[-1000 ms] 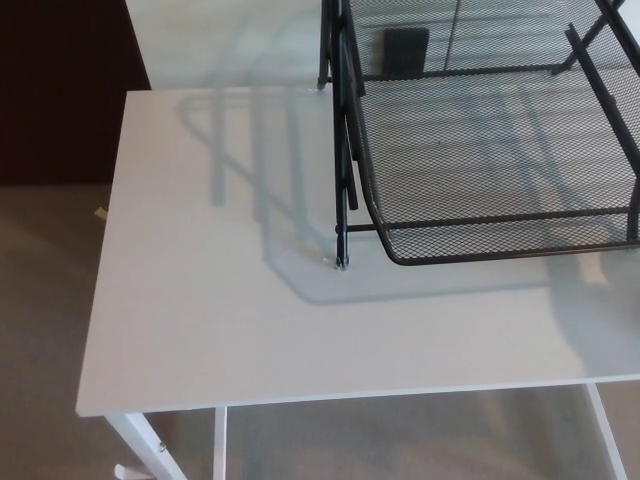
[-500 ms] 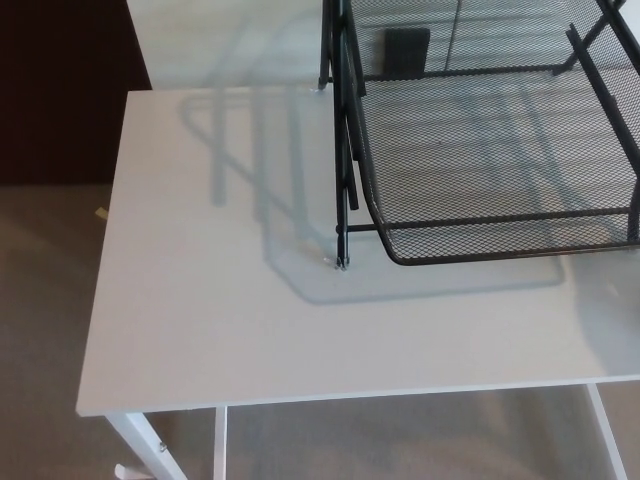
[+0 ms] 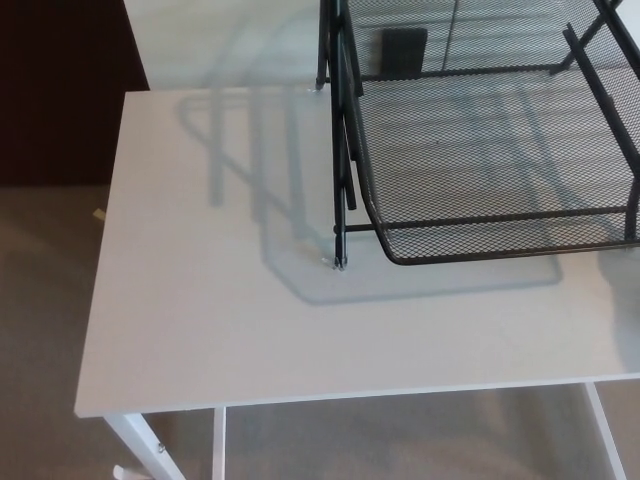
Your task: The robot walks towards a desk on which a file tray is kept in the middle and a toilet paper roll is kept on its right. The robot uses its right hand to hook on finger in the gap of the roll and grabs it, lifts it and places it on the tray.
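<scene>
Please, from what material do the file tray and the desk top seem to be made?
The file tray looks like black coated metal: fine diamond mesh in a thin rod frame. The desk top is probably white laminated board, smooth with a soft sheen and a thin flat edge; its core is hidden.

Tray (image 3: 500, 236): black wire mesh, tiered, cut off by the right edge.
Desk (image 3: 200, 330): white, under the tray.
Shadow (image 3: 250, 170): grey bars, left of the tray.
Dark block (image 3: 403, 50): behind the tray.
Carpet (image 3: 40, 300): grey, far left of the tray.
</scene>
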`<state>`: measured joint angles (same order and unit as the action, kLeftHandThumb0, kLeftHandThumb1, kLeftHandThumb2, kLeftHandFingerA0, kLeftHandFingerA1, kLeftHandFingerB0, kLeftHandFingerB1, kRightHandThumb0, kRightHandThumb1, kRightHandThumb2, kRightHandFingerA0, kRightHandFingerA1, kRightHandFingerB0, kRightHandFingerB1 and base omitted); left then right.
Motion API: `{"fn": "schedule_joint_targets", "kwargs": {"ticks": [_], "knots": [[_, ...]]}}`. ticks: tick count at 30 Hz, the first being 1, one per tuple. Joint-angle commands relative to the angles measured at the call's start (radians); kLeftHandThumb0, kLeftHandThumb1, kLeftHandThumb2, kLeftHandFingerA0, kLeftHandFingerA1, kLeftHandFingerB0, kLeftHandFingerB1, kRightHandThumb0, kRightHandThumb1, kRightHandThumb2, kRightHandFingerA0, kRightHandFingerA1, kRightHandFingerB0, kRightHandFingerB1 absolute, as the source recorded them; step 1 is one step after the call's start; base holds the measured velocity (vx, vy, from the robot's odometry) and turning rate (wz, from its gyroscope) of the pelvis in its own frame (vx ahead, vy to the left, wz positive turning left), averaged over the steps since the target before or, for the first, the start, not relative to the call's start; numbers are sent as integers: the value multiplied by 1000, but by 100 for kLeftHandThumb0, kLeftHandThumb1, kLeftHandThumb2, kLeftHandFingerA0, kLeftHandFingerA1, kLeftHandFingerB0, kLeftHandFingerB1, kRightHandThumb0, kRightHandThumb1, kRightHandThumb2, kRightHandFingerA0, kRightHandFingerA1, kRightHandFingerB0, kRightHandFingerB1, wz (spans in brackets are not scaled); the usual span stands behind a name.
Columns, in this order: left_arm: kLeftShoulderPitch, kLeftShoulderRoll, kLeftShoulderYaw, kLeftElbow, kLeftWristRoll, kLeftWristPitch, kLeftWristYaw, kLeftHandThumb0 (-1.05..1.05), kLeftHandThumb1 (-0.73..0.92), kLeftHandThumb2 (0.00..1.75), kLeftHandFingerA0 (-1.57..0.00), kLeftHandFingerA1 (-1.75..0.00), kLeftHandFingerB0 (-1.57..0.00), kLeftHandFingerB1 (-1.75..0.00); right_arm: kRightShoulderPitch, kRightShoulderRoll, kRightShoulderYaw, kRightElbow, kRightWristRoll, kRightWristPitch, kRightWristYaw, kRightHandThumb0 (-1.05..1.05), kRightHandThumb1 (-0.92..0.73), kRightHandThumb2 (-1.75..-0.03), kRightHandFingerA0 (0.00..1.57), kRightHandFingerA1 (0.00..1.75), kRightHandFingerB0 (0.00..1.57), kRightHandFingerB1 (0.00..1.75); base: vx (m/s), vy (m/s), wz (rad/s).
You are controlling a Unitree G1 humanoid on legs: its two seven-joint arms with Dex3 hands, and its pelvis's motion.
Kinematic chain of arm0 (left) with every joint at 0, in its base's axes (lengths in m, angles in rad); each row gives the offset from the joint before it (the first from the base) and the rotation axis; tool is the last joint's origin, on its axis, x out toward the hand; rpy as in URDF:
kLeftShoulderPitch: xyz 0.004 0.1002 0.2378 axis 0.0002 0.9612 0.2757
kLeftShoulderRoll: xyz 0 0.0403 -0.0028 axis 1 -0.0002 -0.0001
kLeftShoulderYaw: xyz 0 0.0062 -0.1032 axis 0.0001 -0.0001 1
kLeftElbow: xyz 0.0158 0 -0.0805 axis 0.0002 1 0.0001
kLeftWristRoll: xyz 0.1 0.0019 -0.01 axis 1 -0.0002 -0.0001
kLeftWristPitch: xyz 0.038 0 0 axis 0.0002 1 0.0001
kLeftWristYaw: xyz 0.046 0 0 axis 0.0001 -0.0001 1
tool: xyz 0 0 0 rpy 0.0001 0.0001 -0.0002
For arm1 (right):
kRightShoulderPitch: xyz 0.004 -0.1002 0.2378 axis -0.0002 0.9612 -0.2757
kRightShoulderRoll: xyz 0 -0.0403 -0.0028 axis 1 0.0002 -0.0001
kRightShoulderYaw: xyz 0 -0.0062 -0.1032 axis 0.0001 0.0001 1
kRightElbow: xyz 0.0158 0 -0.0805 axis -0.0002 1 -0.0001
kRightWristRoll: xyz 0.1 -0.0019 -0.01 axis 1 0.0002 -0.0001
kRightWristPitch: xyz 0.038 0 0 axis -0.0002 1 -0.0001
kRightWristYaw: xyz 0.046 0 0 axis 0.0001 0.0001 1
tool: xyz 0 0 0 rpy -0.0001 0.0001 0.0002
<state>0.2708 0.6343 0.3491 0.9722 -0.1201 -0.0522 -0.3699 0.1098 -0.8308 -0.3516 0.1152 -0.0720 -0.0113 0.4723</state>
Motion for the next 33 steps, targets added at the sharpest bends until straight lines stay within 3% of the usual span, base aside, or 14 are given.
{"fn": "schedule_joint_targets", "kwargs": {"ticks": [1, 19, 28, 29, 33], "knots": [[-12, 23, 9, 1, -3, 3, 10, -67, 83, 105, -24, -54, -10, -43, -17, 2, 23, 34, -4, -22, 2, -43, -52, -68, 20, 43, 22, 36, 0, 0, 0], [-12, 26, -7, 22, 12, -37, 11, -69, 84, 107, -24, -54, -11, -44, -86, 13, 111, -26, -39, 46, -20, -41, -51, -68, 20, 46, 23, 37, 0, 0, 0], [9, 29, -11, -23, 11, -20, 5, -68, 85, 107, -24, -54, -10, -45, -91, -49, 177, 28, -102, 67, 25, -46, -54, -70, 18, 43, 18, 36, 0, 0, 0], [6, 32, -20, -7, 21, -44, 6, -68, 86, 107, -23, -54, -9, -44, -91, -58, 186, 21, -114, 91, 28, -42, -60, -59, 23, 38, 18, 28, 0, 0, 0], [-8, 30, -21, 22, 16, -48, 4, -69, 86, 107, -23, -53, -10, -44, -91, -76, 204, 34, -122, 98, 32, -40, -60, -59, 24, 40, 15, 27, 0, 0, 0]]}}
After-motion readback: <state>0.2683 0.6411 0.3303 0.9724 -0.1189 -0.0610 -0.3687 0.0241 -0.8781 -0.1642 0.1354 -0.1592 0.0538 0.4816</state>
